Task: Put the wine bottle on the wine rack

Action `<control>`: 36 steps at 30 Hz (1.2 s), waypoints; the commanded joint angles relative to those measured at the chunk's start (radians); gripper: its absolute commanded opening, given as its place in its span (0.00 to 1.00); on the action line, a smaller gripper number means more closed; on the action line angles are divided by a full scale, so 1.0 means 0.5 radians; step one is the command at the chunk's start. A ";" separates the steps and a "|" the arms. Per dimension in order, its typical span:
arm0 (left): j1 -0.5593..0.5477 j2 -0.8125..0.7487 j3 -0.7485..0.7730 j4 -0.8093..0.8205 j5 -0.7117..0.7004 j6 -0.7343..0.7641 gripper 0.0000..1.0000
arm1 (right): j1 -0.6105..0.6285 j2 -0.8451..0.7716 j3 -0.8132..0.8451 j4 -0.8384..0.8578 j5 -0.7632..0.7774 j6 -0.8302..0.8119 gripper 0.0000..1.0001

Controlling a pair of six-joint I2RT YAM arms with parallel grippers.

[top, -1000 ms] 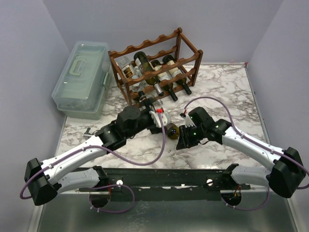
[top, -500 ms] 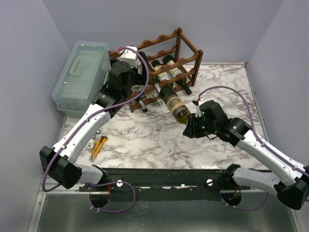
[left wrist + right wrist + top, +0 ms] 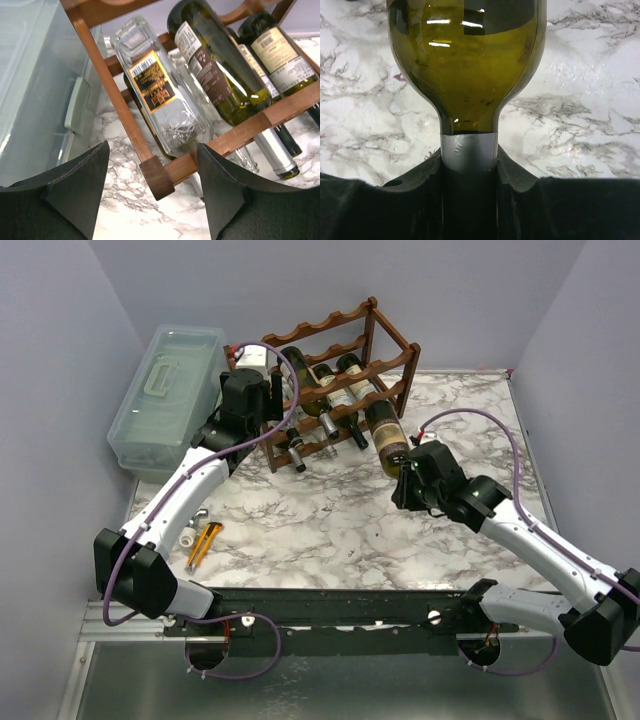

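**At the rack's right front corner, a bottle held by its neck**

In the right gripper [image 3: 469, 167] the two dark fingers are closed tight on the silver-foiled neck of the wine bottle [image 3: 465, 65], with no gap showing on either side. The green glass shoulder swells out just beyond the fingertips, and marble lies beneath it. From the top camera the bottle [image 3: 385, 436] points away from the gripper [image 3: 408, 476], base first, toward the wine rack [image 3: 322, 322]. Its base end sits at the rack's right front post, beside the bottles already lying there. Whether the glass touches the wood cannot be told from that view. The right arm reaches in from the near right edge of the table [image 3: 300, 520].

The left gripper [image 3: 152, 167] has its jaws spread wide and holds nothing. Between its fingers the wrist camera sees the rack's left front corner post and foot, and a clear square bottle [image 3: 160, 102] with an orange-and-black label resting on a rail. Two dark green bottles lie next to that one. Contact between the fingers and the rack cannot be judged.

A pale green plastic box [image 3: 170, 390] stands just left of the rack. A thin orange object [image 3: 205, 542] lies on the marble near the left arm.
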 commanded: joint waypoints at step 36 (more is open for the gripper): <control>0.000 0.012 -0.205 0.080 0.146 0.122 0.45 | -0.515 1.217 0.770 1.294 -0.909 -0.751 0.00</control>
